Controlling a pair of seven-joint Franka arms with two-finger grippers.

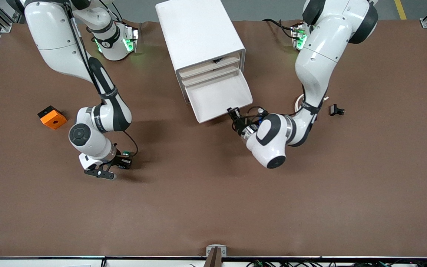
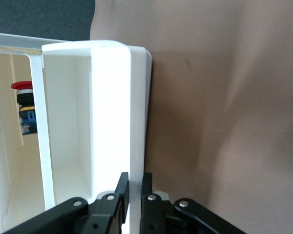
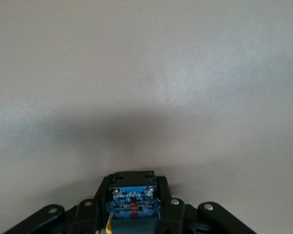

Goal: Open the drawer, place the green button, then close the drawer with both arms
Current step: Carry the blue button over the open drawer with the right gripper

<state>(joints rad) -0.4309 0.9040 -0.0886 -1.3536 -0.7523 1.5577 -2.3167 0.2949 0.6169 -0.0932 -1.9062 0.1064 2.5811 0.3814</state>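
The white cabinet (image 1: 198, 33) stands at the table's back middle. Its lowest drawer (image 1: 217, 98) is pulled out and shows an empty white tray. My left gripper (image 1: 233, 113) is shut on the drawer's front wall at the corner toward the left arm's end. In the left wrist view the gripper (image 2: 135, 187) has one finger on each side of that wall (image 2: 136, 117). My right gripper (image 1: 124, 162) hangs low over bare table toward the right arm's end. It is shut on the button (image 1: 126, 153), whose blue-labelled body shows between the fingers in the right wrist view (image 3: 133, 201).
An orange cube (image 1: 52, 117) lies near the right arm's end of the table. A small black clip (image 1: 336, 110) lies near the left arm's end. A red-capped button (image 2: 22, 87) sits inside the cabinet. Brown table (image 1: 213, 193) spreads nearer the camera.
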